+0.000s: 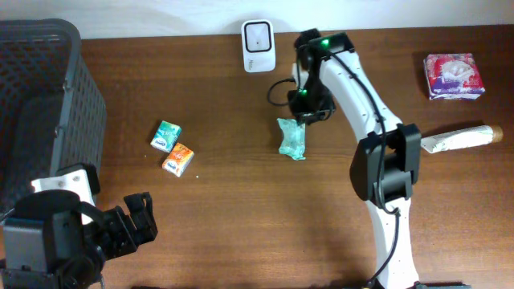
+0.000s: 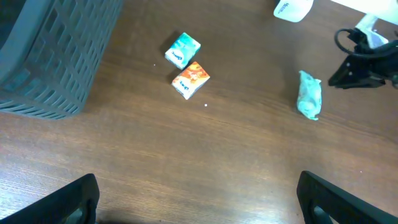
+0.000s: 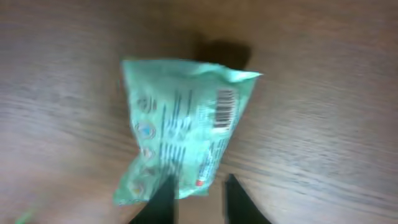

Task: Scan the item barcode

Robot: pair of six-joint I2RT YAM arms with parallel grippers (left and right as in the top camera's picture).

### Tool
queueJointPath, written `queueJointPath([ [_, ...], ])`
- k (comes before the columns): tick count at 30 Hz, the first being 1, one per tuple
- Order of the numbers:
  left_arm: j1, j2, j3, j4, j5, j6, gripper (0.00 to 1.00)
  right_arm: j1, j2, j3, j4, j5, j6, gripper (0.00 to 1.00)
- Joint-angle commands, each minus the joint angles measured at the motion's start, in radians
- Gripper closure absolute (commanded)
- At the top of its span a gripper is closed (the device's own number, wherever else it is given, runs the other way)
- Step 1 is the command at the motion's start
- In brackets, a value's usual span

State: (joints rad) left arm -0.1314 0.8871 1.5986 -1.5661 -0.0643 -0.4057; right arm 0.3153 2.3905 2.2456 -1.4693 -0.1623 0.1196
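The item, a crumpled green packet (image 1: pixel 291 138), lies on the brown table a little below the white scanner (image 1: pixel 259 36) at the back edge. The right wrist view shows the green packet (image 3: pixel 180 124) from above with its barcode (image 3: pixel 226 107) facing up near its right side. My right gripper (image 3: pixel 199 180) hovers at the packet's back edge, jaws a narrow gap apart with bare table between them; the left finger overlaps the packet's edge. Overhead, the right gripper (image 1: pixel 309 112) sits just behind the packet. My left gripper (image 2: pixel 199 193) is wide open and empty at the front left.
A grey slatted basket (image 1: pixel 40 96) stands at the far left. A teal box (image 1: pixel 165 136) and an orange box (image 1: pixel 178 160) lie left of centre. A purple packet (image 1: pixel 454 75) and a white tube (image 1: pixel 462 138) lie at the right.
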Motion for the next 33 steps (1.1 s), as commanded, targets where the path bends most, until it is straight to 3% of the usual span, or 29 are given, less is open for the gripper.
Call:
queueJointPath([
  [1, 0.002, -0.001, 0.001, 0.002, -0.011, -0.005, 0.01, 0.095, -0.015, -0.007, -0.002, 0.176, 0.095, 0.71],
  [2, 0.002, -0.001, 0.001, 0.002, -0.011, -0.005, 0.01, 0.128, -0.015, -0.011, -0.005, 0.262, 0.163, 0.64],
  [3, 0.002, -0.001, 0.001, 0.001, -0.011, -0.005, 0.01, 0.166, -0.015, -0.018, -0.005, 0.321, 0.214, 0.36],
  [4, 0.002, -0.001, 0.001, 0.001, -0.011, -0.005, 0.01, 0.183, -0.014, -0.023, -0.003, 0.341, 0.233, 0.29],
  [9, 0.002, -0.001, 0.001, 0.001, -0.011, -0.005, 0.01, 0.265, -0.010, -0.123, 0.045, 0.579, 0.421, 0.28],
  [13, 0.002, -0.001, 0.001, 0.001, -0.011, -0.005, 0.01, 0.272, -0.010, -0.291, 0.181, 0.610, 0.421, 0.35],
  [14, 0.002, -0.001, 0.001, 0.001, -0.011, -0.005, 0.01, 0.265, -0.010, -0.345, 0.215, 0.619, 0.420, 0.43],
  [16, 0.002, -0.001, 0.001, 0.001, -0.011, -0.005, 0.01, 0.260, -0.010, -0.361, 0.220, 0.615, 0.420, 0.72],
  [17, 0.002, -0.001, 0.001, 0.001, -0.011, -0.005, 0.01, 0.259, -0.011, -0.360, 0.217, 0.610, 0.420, 0.94],
  [21, 0.002, -0.001, 0.001, 0.001, -0.011, -0.005, 0.01, 0.251, -0.015, -0.235, 0.146, 0.499, 0.386, 0.96],
  [25, 0.002, -0.001, 0.001, 0.001, -0.011, -0.005, 0.01, 0.162, -0.015, -0.031, 0.117, 0.034, 0.158, 0.96],
  [27, 0.002, -0.001, 0.001, 0.001, -0.011, -0.005, 0.01, 0.075, -0.011, -0.030, 0.135, -0.261, 0.070, 0.96],
  [31, 0.002, -0.001, 0.001, 0.001, -0.011, -0.005, 0.01, -0.041, -0.009, -0.143, 0.161, -0.563, -0.088, 0.96],
  [33, 0.002, -0.001, 0.001, 0.001, -0.011, -0.005, 0.01, -0.104, -0.009, -0.274, 0.227, -0.631, -0.090, 0.96],
])
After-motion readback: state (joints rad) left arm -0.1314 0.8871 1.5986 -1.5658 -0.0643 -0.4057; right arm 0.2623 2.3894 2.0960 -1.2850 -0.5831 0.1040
